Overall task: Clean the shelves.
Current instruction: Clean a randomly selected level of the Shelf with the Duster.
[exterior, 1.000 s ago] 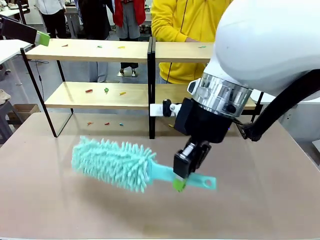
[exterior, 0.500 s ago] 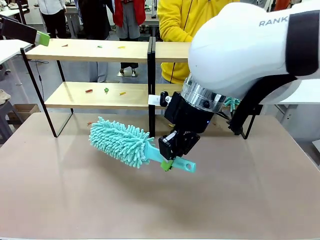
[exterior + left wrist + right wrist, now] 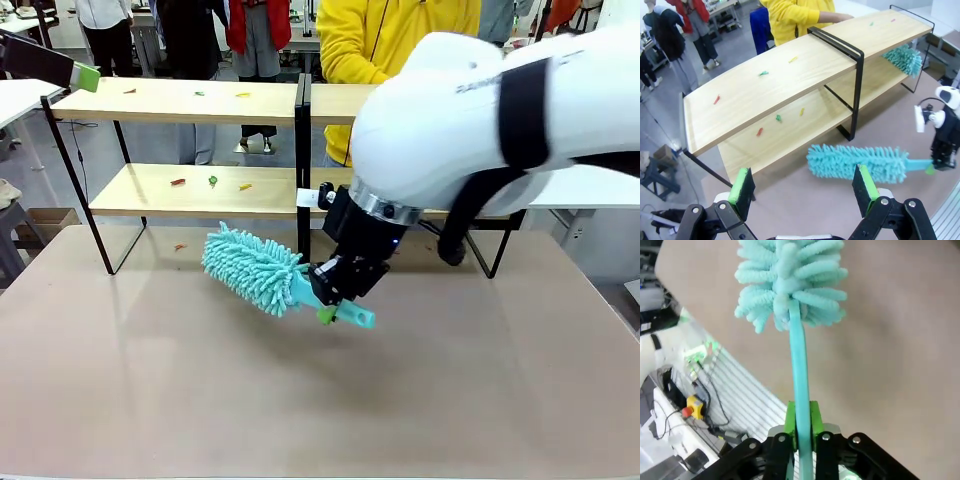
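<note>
Your right fingers (image 3: 815, 419) were clamped on the thin, stiff handle of the fluffy teal microfibre duster (image 3: 255, 270), probably light and soft-headed, above the brown desk (image 3: 150, 400) near the two-tier light-wood shelves (image 3: 150, 100). Your left fingers (image 3: 741, 186) stood wide and empty.

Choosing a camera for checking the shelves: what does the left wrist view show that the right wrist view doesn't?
Left wrist view: the shelves, coloured scraps on both boards, a second duster at the far end, the open left claw. Right wrist view: green pads pinching the handle close up. Both: the teal duster, held by the right claw, over the table.
</note>
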You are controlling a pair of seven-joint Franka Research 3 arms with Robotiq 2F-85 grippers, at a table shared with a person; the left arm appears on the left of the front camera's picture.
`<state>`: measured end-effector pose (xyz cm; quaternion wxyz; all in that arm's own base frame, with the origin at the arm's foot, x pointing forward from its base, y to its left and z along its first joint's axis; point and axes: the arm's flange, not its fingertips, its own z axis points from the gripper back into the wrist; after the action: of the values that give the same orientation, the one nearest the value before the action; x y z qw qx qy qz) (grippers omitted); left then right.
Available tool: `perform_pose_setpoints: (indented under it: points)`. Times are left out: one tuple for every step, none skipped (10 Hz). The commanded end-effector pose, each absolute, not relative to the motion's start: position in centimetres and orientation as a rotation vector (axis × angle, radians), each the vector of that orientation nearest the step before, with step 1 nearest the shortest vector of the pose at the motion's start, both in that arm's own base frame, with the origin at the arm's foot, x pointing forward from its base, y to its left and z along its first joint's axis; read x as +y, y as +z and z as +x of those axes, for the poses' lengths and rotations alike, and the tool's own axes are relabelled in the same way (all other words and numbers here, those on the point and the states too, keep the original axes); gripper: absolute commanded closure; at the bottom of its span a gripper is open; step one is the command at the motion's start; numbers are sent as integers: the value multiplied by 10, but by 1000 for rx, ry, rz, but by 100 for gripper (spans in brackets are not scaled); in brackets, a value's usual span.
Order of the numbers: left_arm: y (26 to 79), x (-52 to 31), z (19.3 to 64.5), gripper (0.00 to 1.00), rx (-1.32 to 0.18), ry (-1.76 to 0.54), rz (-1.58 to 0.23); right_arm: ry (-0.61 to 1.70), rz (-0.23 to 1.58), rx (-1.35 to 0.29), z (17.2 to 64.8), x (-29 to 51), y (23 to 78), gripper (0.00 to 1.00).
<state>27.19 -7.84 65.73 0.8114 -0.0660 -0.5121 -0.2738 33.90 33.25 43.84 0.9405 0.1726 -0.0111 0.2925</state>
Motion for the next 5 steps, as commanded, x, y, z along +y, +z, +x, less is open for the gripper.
perform_pose_setpoints:
  points:
    - [657,-77,272,0,-1095,-590,-133,450,314,-113,370,362,426,88]
    - [657,-77,272,0,-1095,-590,-133,370,296,-177,382,370,411,88]
    - [657,-77,272,0,-1095,-590,-133,349,307,-182,387,373,402,88]
    - [657,-77,272,0,-1095,-590,-133,302,314,-232,394,376,393,88]
    - [657,-77,272,0,-1095,-590,-133,281,312,-219,400,381,385,88]
